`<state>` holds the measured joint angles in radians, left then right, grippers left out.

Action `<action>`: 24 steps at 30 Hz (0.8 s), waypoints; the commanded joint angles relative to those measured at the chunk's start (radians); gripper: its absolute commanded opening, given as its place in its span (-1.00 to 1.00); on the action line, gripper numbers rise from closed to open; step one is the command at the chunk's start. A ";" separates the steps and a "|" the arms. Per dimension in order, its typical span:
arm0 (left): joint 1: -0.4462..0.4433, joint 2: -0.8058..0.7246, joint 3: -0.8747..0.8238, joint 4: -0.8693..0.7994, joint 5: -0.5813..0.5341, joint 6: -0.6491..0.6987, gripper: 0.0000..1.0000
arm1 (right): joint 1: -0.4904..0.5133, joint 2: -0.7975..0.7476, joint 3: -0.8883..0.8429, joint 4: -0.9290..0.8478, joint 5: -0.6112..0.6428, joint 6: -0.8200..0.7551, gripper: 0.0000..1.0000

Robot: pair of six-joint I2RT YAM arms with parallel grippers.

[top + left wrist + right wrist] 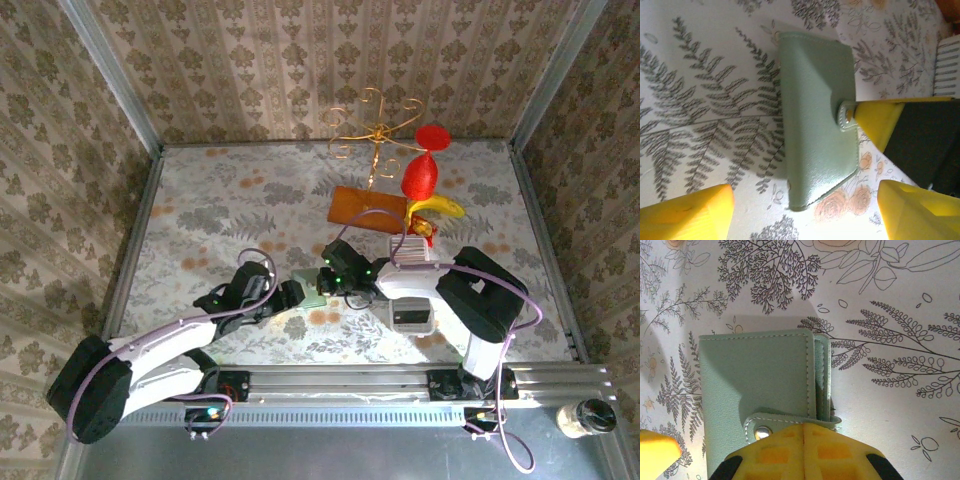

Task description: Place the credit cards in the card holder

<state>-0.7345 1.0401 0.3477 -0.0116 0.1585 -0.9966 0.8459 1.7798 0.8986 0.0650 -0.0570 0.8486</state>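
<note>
Covering card holder [755,385] tab: right gripper [804,434]

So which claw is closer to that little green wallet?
Right. The right gripper is shut on the front tab of the card holder. The left gripper hangs open above it, a finger off each side.

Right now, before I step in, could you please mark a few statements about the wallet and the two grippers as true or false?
1. The card holder is closed. True.
2. The right gripper is shut on its tab. True.
3. The left gripper is shut. False; its jaws stand open.
4. The card holder stands on edge. False; it lies flat on the table.
</note>
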 commanded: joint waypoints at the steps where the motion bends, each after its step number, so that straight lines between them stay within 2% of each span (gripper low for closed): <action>1: -0.008 0.018 0.035 0.062 -0.017 -0.021 0.53 | -0.006 0.015 -0.047 -0.105 0.025 0.019 -0.88; 20: -0.017 0.249 0.036 0.241 0.033 -0.065 0.34 | -0.017 0.014 -0.083 -0.057 0.017 0.041 -0.90; 24: -0.020 0.271 0.030 0.286 0.043 -0.076 0.21 | -0.017 0.015 -0.085 -0.054 0.014 0.044 -0.91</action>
<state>-0.7391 1.2533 0.3676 0.1501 0.1555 -1.0542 0.8371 1.7721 0.8604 0.1280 -0.0635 0.8742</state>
